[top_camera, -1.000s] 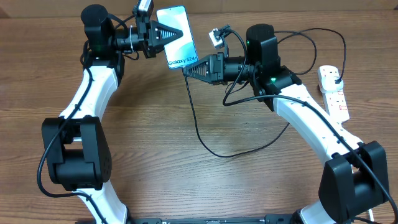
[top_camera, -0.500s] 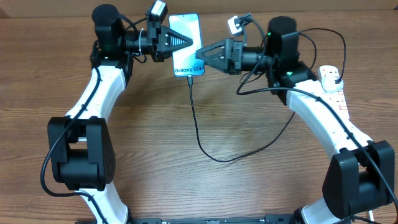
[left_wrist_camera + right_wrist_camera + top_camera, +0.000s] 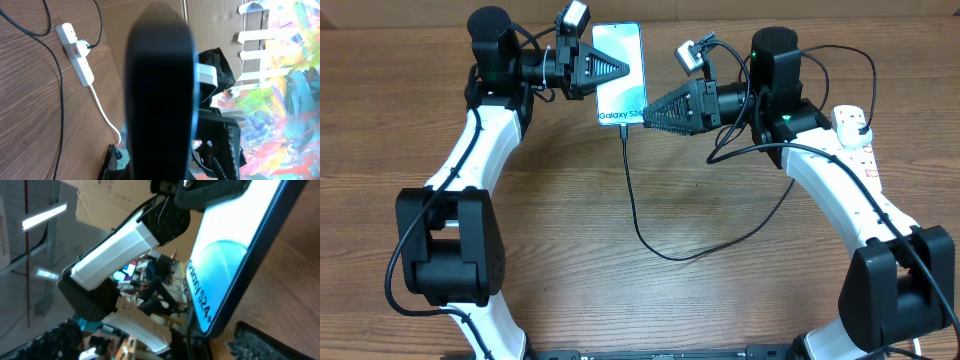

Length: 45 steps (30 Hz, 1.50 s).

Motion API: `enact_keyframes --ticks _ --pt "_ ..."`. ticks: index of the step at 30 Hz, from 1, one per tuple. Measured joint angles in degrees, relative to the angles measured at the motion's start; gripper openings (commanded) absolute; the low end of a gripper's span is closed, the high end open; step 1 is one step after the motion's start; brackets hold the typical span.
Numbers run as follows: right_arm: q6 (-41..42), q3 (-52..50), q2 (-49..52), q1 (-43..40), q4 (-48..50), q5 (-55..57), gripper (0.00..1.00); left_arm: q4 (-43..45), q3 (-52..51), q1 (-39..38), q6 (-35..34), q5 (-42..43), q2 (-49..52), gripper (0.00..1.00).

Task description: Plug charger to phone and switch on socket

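The phone (image 3: pixel 620 95), its light blue screen lit, is held up off the table with my left gripper (image 3: pixel 625 68) shut on its upper part. The charger (image 3: pixel 636 215), a thin black cable, hangs from the phone's bottom edge, loops over the table and ends in a black plug (image 3: pixel 861 127) in the white socket (image 3: pixel 858 155) at the right. My right gripper (image 3: pixel 645 118) stands open beside the phone's lower right corner, holding nothing. The right wrist view shows the screen (image 3: pixel 225 265) close up and both of the gripper's fingers. The phone's dark edge stands in the middle of the left wrist view.
The socket (image 3: pixel 75 55) with its thick white cord (image 3: pixel 105 110) lies near the table's right edge. Another black cable (image 3: pixel 840 60) arcs over the right arm. A cardboard wall stands beyond the table's far edge.
Both arms and the phone shifted right. The right gripper, shut at the cable tip one second ago, has opened and now sits a little lower beside the phone.
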Motion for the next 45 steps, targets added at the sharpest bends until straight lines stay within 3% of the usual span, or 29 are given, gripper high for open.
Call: enact_keyframes --ticks 2,5,12,17,24,31,37,45 --pt "-0.4 0.0 0.0 0.1 -1.6 -0.7 0.70 0.0 0.0 0.0 0.0 0.0 0.0 0.04" --pt "-1.6 0.2 0.0 0.9 -4.1 -0.8 0.62 0.0 0.0 0.0 0.1 0.0 0.0 0.04" --pt "-4.6 0.3 0.0 3.6 -11.4 3.1 0.61 0.0 0.0 0.0 0.1 0.1 0.0 0.04" --pt "-5.7 0.3 0.0 3.9 -11.8 6.1 0.43 0.0 0.0 0.0 -0.1 0.0 0.0 0.04" --pt "-5.9 0.3 0.0 5.3 -11.9 7.6 0.39 0.0 0.0 0.0 -0.1 0.1 0.0 0.04" --pt "-6.3 0.3 0.0 6.3 -12.3 10.4 0.17 0.0 0.0 0.0 -0.1 0.3 0.0 0.04" --pt "-6.4 0.3 0.0 6.3 -12.5 11.8 0.05 0.0 0.0 0.0 -0.1 0.3 0.0 0.04" --pt "-3.9 0.3 0.0 6.3 -12.7 12.0 0.04 0.4 0.0 0.0 0.2 0.4 -0.1 0.04"
